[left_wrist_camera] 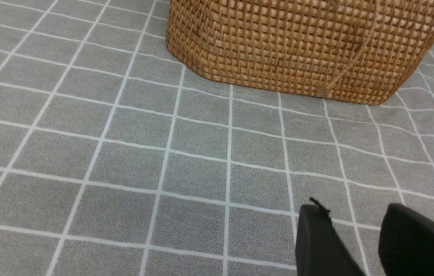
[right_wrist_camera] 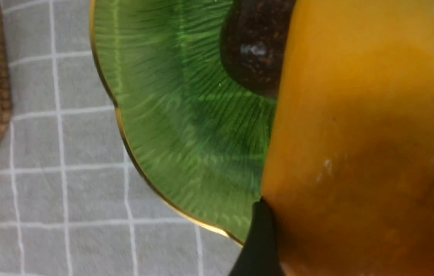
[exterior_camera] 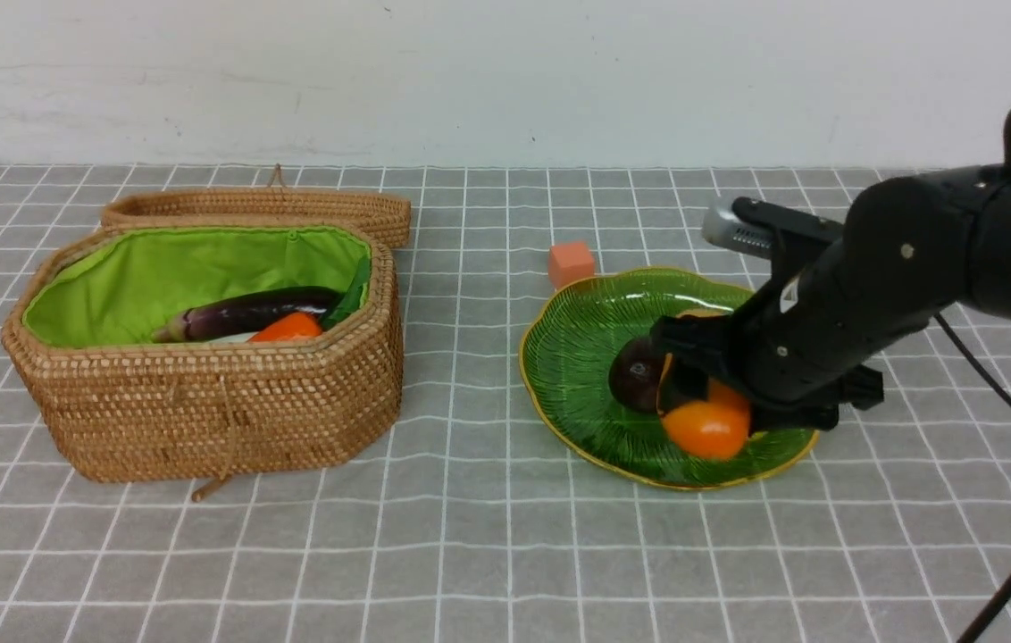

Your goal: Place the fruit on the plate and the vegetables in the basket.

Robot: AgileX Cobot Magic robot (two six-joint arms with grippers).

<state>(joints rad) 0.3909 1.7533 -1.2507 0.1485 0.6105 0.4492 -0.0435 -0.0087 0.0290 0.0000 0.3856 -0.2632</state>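
Right gripper [exterior_camera: 704,375] clamps the large orange-yellow toy mango [exterior_camera: 707,427] over the ribbed green glass plate [exterior_camera: 577,357], touching the glossy maroon round fruit [exterior_camera: 632,375] there. Left gripper [left_wrist_camera: 355,239] slightly parted, empty.

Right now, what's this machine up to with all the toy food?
It is sorting toy produce. The right gripper is around the mango on the green plate, beside the dark maroon fruit. The eggplant and carrot lie in the basket. The left gripper holds nothing, low over the tablecloth beside it.
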